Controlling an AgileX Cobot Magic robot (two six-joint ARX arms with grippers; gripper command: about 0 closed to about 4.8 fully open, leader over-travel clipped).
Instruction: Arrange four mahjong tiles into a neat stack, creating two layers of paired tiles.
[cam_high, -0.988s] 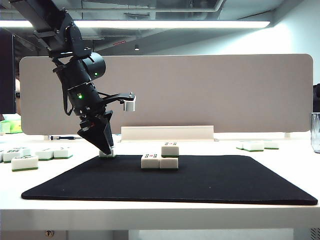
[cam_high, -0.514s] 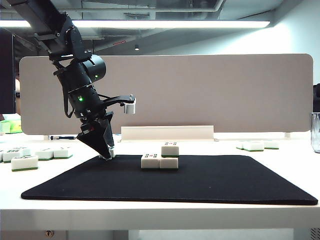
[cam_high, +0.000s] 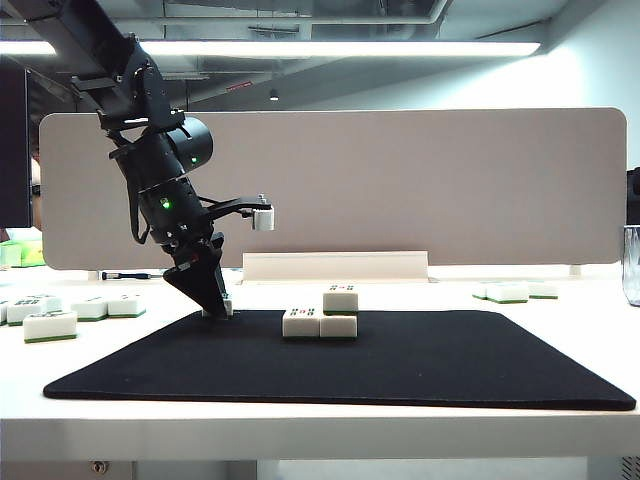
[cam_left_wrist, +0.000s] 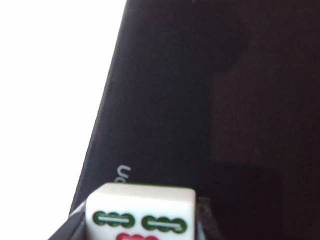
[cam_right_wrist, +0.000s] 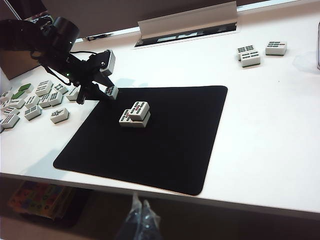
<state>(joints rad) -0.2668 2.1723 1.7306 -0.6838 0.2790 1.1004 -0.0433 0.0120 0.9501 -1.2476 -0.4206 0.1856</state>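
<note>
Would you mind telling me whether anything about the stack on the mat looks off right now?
Nothing damaged. The stack is lopsided: one upper tile, the other slot empty. The left gripper is closing on the fourth tile at the mat's far corner.

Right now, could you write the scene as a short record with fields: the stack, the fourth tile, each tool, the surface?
stack: three white green-backed mahjong tiles on the black rectangular mat; two side by side, one on top at the right in the exterior view
fourth tile: white tile with green and red marks, between the fingers of the left tool, at the mat's far left corner
left tool: pointing down, closing on that tile
right tool: off the mat, well above the table's height; looks closed, holds nothing
surface: white table, loose tiles on it
</note>
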